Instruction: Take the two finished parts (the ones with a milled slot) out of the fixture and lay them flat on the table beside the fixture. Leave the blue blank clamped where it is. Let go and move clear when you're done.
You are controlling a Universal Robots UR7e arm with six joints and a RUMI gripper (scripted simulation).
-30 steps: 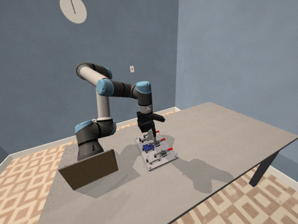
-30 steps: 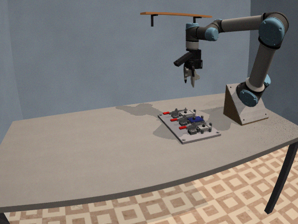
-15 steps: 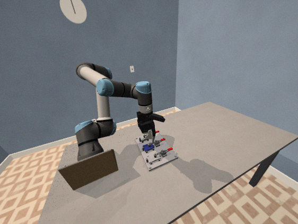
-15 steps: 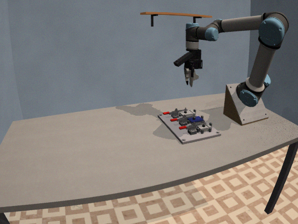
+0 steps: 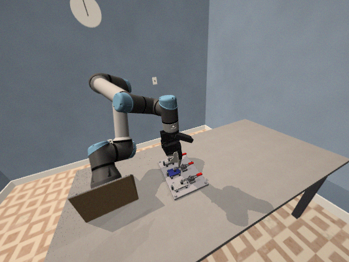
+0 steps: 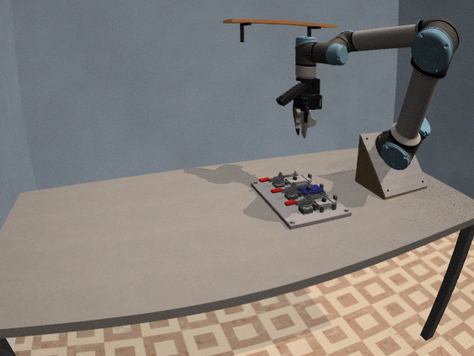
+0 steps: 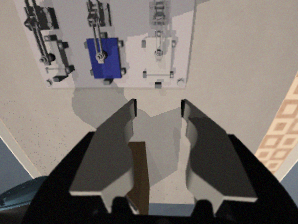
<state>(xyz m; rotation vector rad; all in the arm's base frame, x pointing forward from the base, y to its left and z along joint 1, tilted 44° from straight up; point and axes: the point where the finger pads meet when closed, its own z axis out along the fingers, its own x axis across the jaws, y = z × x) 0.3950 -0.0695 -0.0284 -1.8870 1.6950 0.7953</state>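
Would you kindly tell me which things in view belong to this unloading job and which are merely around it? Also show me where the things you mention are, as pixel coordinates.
Job:
- hand point(image 5: 177, 165) point(image 6: 300, 136) point(image 7: 158, 100)
- fixture point(image 5: 176, 197) point(image 6: 295, 223) point(image 7: 183, 47)
- blue blank point(image 5: 172, 173) point(image 6: 311, 190) point(image 7: 113, 62)
- two pale parts in the outer stations

Not part of it:
- wall shelf point(image 6: 278, 23)
- wall clock point(image 5: 86, 13)
- wall plate point(image 5: 154, 81)

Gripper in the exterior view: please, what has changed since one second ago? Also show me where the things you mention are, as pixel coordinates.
The gripper's point(image 5: 177, 162) point(image 6: 301, 135) point(image 7: 158, 107) fingers moved closer together, but a gap remains. Nothing was taken hold of or let go. The arm point(image 5: 107, 88) point(image 6: 384, 38), the fixture point(image 5: 192, 190) point(image 6: 320, 219) point(image 7: 132, 50) and the blue blank point(image 5: 171, 174) point(image 6: 316, 190) point(image 7: 113, 62) show no visible change.
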